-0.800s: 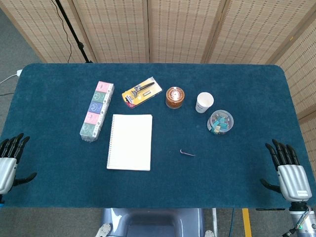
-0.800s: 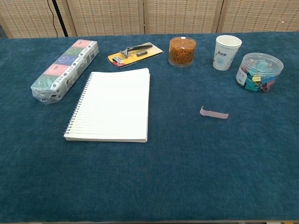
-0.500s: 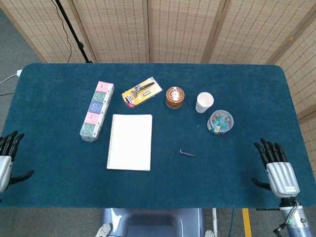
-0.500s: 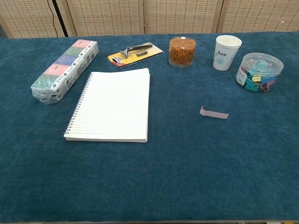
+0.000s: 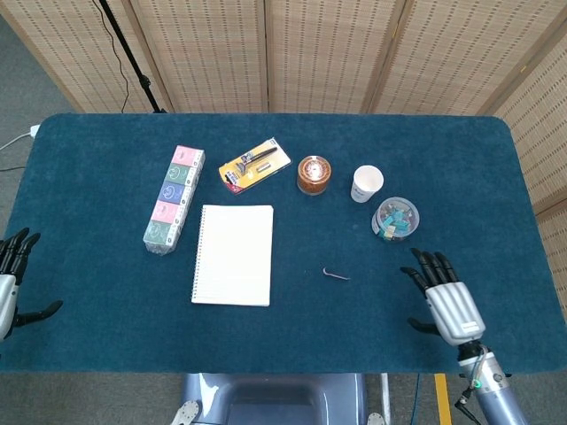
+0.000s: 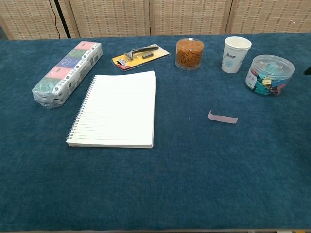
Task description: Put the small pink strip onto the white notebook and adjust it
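The small pink strip [image 5: 336, 274] lies at 9 o'clock from the right hand [image 5: 445, 299], well apart; its fingers [image 5: 431, 263] are spread, holding nothing. The left hand [image 5: 11, 285] is spread too.

Table [image 5: 97, 142], dark blue felt top. On it: white spiral notebook [image 5: 234, 254], small pink strip [image 5: 336, 274] to its right, long pack of tissue packets [image 5: 174, 198], carded razor [image 5: 254, 164], jar of rubber bands [image 5: 313, 174], white paper cup [image 5: 366, 183], clear tub of binder clips [image 5: 395, 219].
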Available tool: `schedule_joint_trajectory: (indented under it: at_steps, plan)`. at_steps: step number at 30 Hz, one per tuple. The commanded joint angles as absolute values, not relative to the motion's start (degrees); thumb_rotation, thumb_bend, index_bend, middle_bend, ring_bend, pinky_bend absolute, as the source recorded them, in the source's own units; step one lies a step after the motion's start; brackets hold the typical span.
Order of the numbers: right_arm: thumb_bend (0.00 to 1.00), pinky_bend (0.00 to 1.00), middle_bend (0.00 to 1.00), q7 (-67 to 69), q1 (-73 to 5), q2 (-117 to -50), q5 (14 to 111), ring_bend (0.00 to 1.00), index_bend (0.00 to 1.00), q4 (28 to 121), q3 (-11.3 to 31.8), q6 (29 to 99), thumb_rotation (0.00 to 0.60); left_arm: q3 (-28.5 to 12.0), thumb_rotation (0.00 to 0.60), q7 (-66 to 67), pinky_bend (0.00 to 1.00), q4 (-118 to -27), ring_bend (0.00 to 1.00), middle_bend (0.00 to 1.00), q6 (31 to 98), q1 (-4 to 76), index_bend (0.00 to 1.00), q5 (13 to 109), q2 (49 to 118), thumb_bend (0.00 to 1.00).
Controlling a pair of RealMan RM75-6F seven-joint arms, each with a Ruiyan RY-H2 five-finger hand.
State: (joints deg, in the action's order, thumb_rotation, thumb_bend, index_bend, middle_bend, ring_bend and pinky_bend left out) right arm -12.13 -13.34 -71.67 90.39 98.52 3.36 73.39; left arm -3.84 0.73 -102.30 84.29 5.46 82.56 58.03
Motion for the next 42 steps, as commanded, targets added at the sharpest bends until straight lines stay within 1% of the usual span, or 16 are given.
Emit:
schedule_joint_trajectory:
  at_steps: [1, 2, 5, 8, 10, 12, 16, 20, 24, 29, 37, 42]
  plan:
    - [0.16, 0.0, 0.0, -16.7, -17.2, -76.0, 87.8, 0.0, 0.28, 101.0, 5.2, 68.8, 0.6, -4.2, 0.6, 0.8, 0.0, -102.2, 0.0, 0.0, 84.4, 5.5, 0.0, 82.0, 58.0, 0.0]
    - [0.22, 0.0, 0.0, -17.5, -17.8, -76.8, 87.4, 0.0, 0.29, 101.1, 5.5, 68.3, 0.6, -4.3, 0.6, 0.7, 0.0, -102.2, 0.0, 0.0, 84.4, 5.4, 0.0, 81.8, 58.0, 0.0]
    - [0.36, 0.0, 0.0, -19.9, -19.3, -79.1, 85.7, 0.0, 0.31, 101.1, 6.7, 67.3, 0.6, -4.4, 0.6, 0.2, 0.0, -102.1, 0.0, 0.0, 84.6, 5.3, 0.0, 81.5, 57.9, 0.0]
    - [0.45, 0.0, 0.0, -22.0, -20.8, -81.1, 83.5, 0.0, 0.32, 100.9, 7.8, 66.0, 0.6, -4.5, 0.6, -0.2, 0.0, -102.0, 0.0, 0.0, 85.0, 5.1, 0.0, 81.4, 57.8, 0.0]
    - [0.47, 0.0, 0.0, -23.2, -21.7, -82.4, 81.9, 0.0, 0.32, 100.7, 8.5, 65.2, 0.6, -4.5, 0.6, -0.3, 0.0, -101.9, 0.0, 0.0, 85.2, 5.0, 0.0, 81.6, 57.9, 0.0]
    - [0.48, 0.0, 0.0, -24.3, -22.4, -83.4, 80.6, 0.0, 0.32, 100.4, 8.9, 64.8, 0.6, -4.4, 0.6, -0.3, 0.0, -101.8, 0.0, 0.0, 85.2, 4.9, 0.0, 81.7, 57.9, 0.0]
    - [0.48, 0.0, 0.0, -28.6, -23.9, -87.2, 74.6, 0.0, 0.32, 98.9, 10.2, 63.7, 0.6, -4.3, 0.6, -0.4, 0.0, -101.7, 0.0, 0.0, 85.4, 4.8, 0.0, 81.8, 57.9, 0.0]
    - [0.51, 0.0, 0.0, -30.8, -24.8, -89.4, 69.3, 0.0, 0.33, 98.8, 10.8, 63.1, 0.6, -4.5, 0.6, -0.6, 0.0, -101.7, 0.0, 0.0, 85.4, 4.8, 0.0, 81.6, 57.9, 0.0]
    - [0.51, 0.0, 0.0, -32.7, -26.2, -92.3, 64.3, 0.0, 0.33, 96.9, 11.8, 62.8, 0.6, -4.4, 0.6, -0.9, 0.0, -101.6, 0.0, 0.0, 85.0, 4.9, 0.0, 81.6, 57.7, 0.0]
    - [0.51, 0.0, 0.0, -34.4, -27.6, -94.2, 59.5, 0.0, 0.33, 94.9, 12.4, 62.9, 0.6, -4.5, 0.6, -1.6, 0.0, -101.4, 0.0, 0.0, 84.8, 4.9, 0.0, 81.5, 57.5, 0.0]
    - [0.51, 0.0, 0.0, -33.8, -28.4, -95.1, 57.9, 0.0, 0.34, 93.6, 12.4, 63.9, 0.6, -4.7, 0.6, -2.0, 0.0, -101.3, 0.0, 0.0, 84.8, 4.9, 0.0, 81.3, 57.5, 0.0]
    - [0.51, 0.0, 0.0, -33.0, -28.9, -95.8, 57.8, 0.0, 0.36, 91.6, 11.8, 64.3, 0.6, -4.7, 0.6, -2.0, 0.0, -101.3, 0.0, 0.0, 84.9, 4.8, 0.0, 81.3, 57.5, 0.0]
